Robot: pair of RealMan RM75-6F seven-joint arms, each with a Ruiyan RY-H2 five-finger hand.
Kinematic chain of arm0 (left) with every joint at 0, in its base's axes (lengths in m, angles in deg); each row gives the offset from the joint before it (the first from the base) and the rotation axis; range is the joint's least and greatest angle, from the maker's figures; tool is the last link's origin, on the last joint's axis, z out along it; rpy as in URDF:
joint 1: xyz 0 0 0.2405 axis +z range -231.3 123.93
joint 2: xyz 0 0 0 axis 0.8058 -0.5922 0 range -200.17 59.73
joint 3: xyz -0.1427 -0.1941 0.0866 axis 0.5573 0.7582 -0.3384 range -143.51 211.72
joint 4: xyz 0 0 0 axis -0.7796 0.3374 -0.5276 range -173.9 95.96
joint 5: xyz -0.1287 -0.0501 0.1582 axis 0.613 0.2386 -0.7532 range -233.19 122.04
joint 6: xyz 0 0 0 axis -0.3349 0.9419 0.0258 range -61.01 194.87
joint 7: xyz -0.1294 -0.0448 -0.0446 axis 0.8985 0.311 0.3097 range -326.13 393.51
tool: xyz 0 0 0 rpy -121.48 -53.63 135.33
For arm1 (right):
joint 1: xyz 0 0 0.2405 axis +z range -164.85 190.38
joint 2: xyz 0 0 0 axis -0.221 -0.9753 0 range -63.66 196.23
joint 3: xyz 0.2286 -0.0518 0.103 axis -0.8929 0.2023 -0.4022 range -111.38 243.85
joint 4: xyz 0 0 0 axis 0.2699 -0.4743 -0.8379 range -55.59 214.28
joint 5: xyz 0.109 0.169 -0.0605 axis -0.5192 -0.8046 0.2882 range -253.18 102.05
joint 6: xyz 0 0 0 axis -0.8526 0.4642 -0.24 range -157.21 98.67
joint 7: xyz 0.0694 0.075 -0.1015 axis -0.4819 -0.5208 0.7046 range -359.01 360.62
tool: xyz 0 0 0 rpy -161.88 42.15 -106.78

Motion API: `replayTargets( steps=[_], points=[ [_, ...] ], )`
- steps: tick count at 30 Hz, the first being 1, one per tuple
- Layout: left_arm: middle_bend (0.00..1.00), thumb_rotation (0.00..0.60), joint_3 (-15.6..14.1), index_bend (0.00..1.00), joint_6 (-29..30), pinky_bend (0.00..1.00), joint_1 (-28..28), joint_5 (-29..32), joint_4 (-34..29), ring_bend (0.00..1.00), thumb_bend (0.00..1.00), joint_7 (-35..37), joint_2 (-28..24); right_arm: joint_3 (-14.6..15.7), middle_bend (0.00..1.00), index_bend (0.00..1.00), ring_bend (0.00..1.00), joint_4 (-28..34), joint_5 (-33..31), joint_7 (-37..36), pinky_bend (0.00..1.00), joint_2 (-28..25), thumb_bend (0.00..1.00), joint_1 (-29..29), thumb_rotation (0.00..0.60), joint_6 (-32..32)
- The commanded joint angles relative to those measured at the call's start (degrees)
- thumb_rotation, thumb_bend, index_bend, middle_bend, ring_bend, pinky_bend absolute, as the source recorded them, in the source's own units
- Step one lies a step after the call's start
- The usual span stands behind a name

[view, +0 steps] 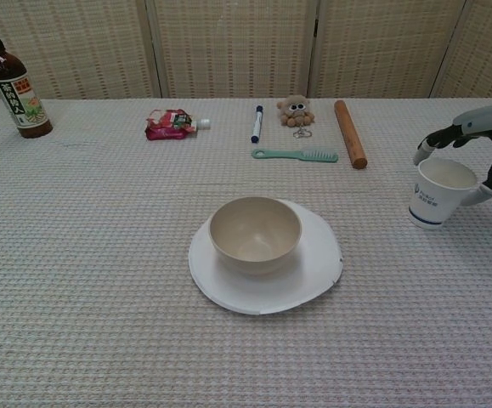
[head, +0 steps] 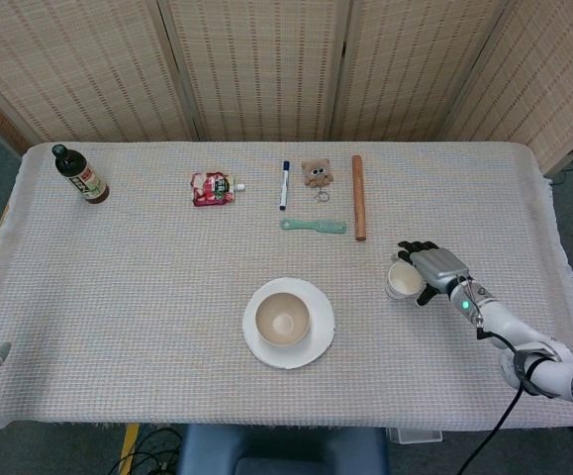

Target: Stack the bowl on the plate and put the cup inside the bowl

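Step in hand: the bowl [head: 282, 319] already sits on the plate [head: 318, 342] at the near centre of the table [head: 147, 287], so you are on the cup [view: 439, 192], which stands upright on the cloth well to the right of the plate. Right hand [head: 432, 270]: you have it around the cup from the far right side, fingers [view: 433, 139] arched over the far rim and the thumb low against the near wall; they are spread and curving in, apparently at or just touching the cup, and it cannot be told whether you have a firm grip yet. Next move, as judged: close on the cup wall, lift it clear, carry it left over the bowl and lower it inside upright. Left hand: barely visible at the left table edge, state not readable. Far row: bottle [head: 80, 174], pouch [head: 212, 188], pen [head: 284, 184], comb [head: 314, 226], rolling pin [head: 358, 196].
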Motion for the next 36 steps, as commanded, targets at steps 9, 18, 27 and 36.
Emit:
replayTargets(
  steps=[9,18,27,36],
  points=[
    [0.02,0.6,0.7,0.03,0.2,0.16,1.0,-0.3,0.0,0.0,0.33,0.6,-0.3,0.9,0.0,0.36,0.0,0.7,-2.6,2.3,0.0,0.2,0.24,1.1,0.6,2.1],
    [0.02,0.6,1.2,0.04,-0.2,0.16,1.5,0.2,0.4,0.0,0.33,0.3,0.4,-0.1,0.0,0.4,0.0,6.2,-2.8,1.9,0.0,-3.2,0.24,1.2,0.6,3.9],
    [0.02,0.6,1.4,0.04,0.8,0.16,2.0,-1.9,0.1,0.0,0.33,0.6,0.3,-4.4,0.0,0.4,0.0,16.1,0.6,-0.6,0.0,-7.9,0.24,2.2,0.6,5.6],
    [0.02,0.6,1.1,0.06,1.5,0.16,3.1,-2.5,-0.2,0.0,0.33,1.3,-0.6,-5.3,0.0,0.4,0.0,20.6,-2.7,4.6,0.0,-5.6,0.24,8.1,0.6,5.4]
  ],
)
